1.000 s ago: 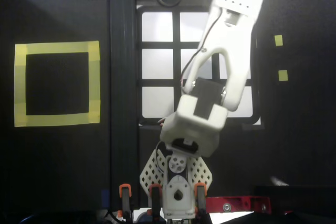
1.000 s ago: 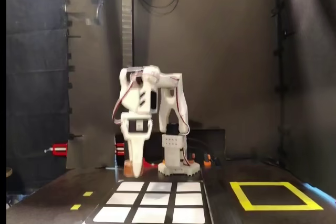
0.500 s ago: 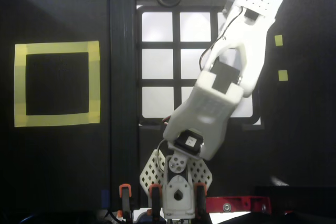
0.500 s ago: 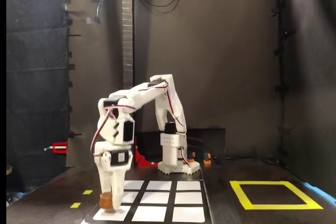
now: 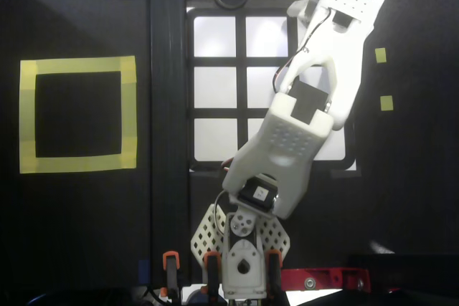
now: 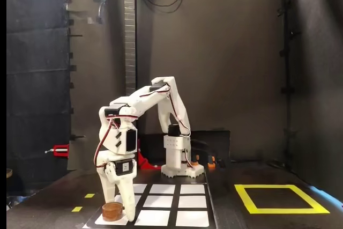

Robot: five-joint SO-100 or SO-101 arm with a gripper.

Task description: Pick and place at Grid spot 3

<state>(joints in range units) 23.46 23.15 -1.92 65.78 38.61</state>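
Small brown puck [image 6: 112,212] sitting flat on Grid spot 3 [image 6: 114,218], front-left corner cell in the fixed view. Gripper [image 6: 117,203] spread open around it, released.

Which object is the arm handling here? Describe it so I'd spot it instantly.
In the fixed view, find the lit white grid in front of the arm's base. On its near left corner cell sits a small brown disc, between the open gripper's fingers, the only loose item there.

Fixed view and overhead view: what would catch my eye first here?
The white robot arm bending down, its pincer open above a small brown puck on the glowing grid's front-left cell. In the overhead view, a yellow tape square lies left of the grid.
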